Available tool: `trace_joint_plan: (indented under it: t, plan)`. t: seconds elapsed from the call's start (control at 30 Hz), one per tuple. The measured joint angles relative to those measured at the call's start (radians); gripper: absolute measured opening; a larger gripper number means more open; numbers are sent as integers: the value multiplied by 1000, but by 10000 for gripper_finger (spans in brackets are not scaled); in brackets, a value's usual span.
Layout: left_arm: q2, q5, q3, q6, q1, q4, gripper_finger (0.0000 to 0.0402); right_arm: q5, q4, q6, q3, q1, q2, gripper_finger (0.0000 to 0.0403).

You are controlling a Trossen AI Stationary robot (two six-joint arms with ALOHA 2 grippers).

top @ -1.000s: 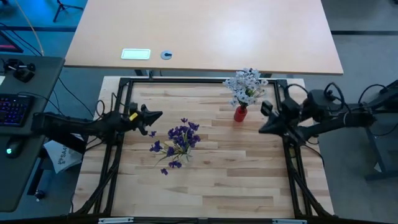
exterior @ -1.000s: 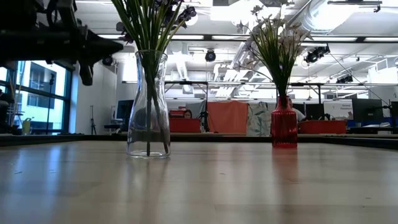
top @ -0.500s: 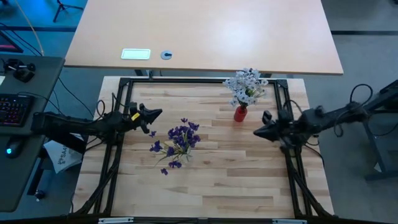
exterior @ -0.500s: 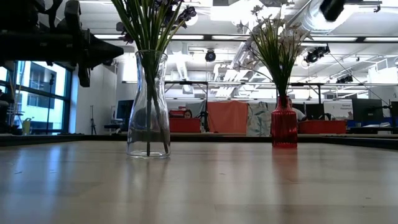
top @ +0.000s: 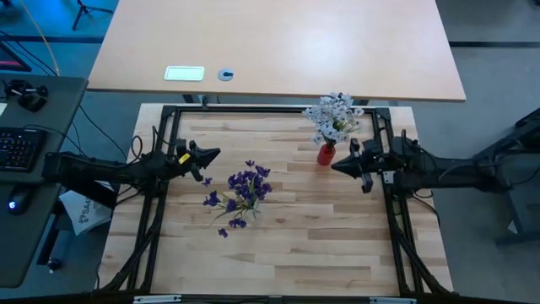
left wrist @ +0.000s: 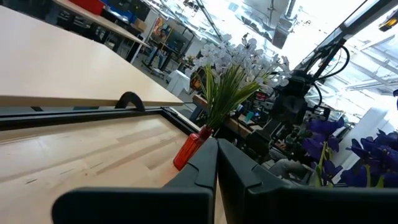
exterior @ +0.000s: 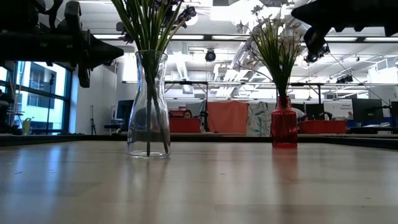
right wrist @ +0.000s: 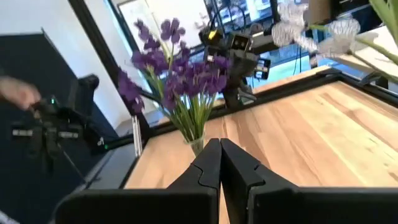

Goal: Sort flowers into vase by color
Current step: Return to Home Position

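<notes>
A small red vase (top: 326, 154) stands on its base near the table's far right and holds the white flowers (top: 336, 115); the low view shows the same vase (exterior: 283, 122). A clear glass vase (exterior: 148, 106) stands left of centre with the purple flowers (top: 241, 189) in it. My left gripper (top: 216, 154) is shut and hovers left of the purple flowers. My right gripper (top: 335, 166) is shut and hovers just right of the red vase, pointing toward the table's left. Both grippers are above the table in the low view.
A black frame (top: 270, 109) runs along the table's far edge and down both sides. Bare wood lies across the near half of the table (top: 278, 253). A second, lighter table (top: 278, 51) stands beyond, and a keyboard (top: 18, 148) sits off to the left.
My right gripper has moved toward the table's left and far edge, closer to the red vase, and has come down into the top right of the low view. Its arm has stretched out more level. The vases and flowers have kept still.
</notes>
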Motion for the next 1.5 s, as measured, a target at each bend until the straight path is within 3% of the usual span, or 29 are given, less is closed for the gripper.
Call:
trace_joint_plan:
  t: [0.23, 0.5, 0.6, 0.87, 1.23, 1.5]
  plan:
    - [1, 0, 0, 0, 0, -2, 0, -46, -100, -5, -8, -9, -60, 0]
    - [1, 0, 0, 0, 0, -4, 0, 39, 197, 79, -223, 77, -146, 0]
    - [-14, 1, 0, 0, 0, -8, 0, 39, 232, 93, -283, 82, -175, 0]
    - [-136, 1, 1, 0, 0, -91, 0, 51, 269, 101, -378, 82, -219, 0]
    - [-264, 1, -3, -1, 0, -186, 0, 94, 257, 33, -379, 101, -221, 0]
    - [-417, 1, -4, 0, 0, -335, 0, 101, 116, 83, -379, 101, -220, 0]
